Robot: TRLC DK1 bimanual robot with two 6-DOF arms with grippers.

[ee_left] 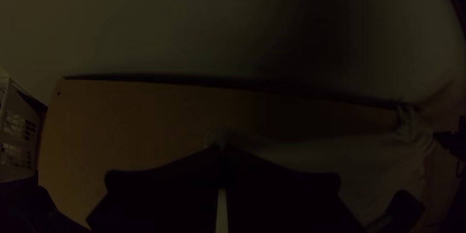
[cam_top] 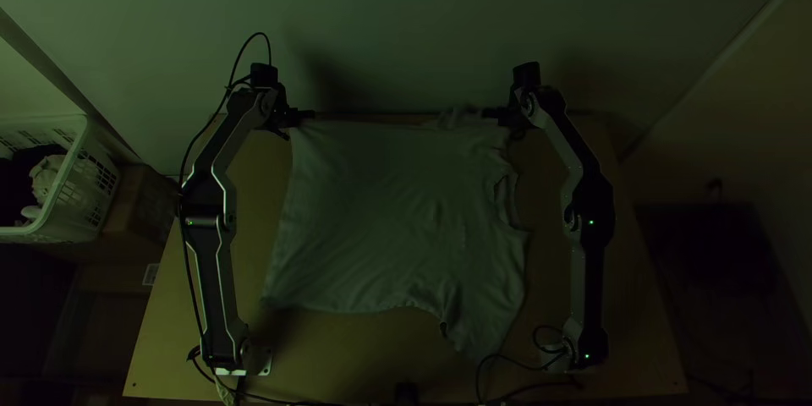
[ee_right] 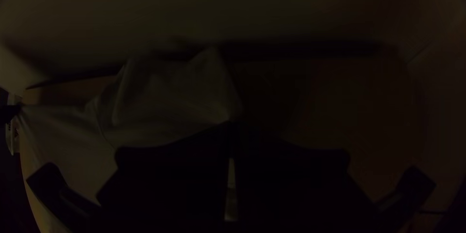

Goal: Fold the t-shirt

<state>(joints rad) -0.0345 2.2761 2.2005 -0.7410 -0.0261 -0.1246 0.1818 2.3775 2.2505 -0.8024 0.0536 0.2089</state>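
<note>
"Two grippers are holding the pale t-shirt (cam_top: 381, 220), reading the table (cam_top: 626, 330) in the top view as a clock?"

"Yes. The left gripper (cam_top: 304, 116) is sitting at eleven o'clock, its jaws closing on a corner at the hem end. In its wrist view the tips are meeting over the cloth."

"And the right gripper (cam_top: 491, 115)?"

"That one is sitting at one o'clock, pinching the sleeve (cam_top: 457, 116) there, which is bunching along the far edge."

"How is the shirt lying?"

"It's spreading over the middle of the table, with light wrinkles running through it. The hem is facing nine o'clock, the neckline (cam_top: 505, 203) three, and the other sleeve (cam_top: 482, 338) is pointing towards five."

"What about the arms?"

"The left base is standing at eight o'clock, the right at four. Black cables (cam_top: 188, 271) are trailing beside them."

"Anything off the table?"

"A white laundry basket (cam_top: 89, 173) is standing between nine and ten o'clock, with cloth (cam_top: 46, 178) lying inside."
</note>
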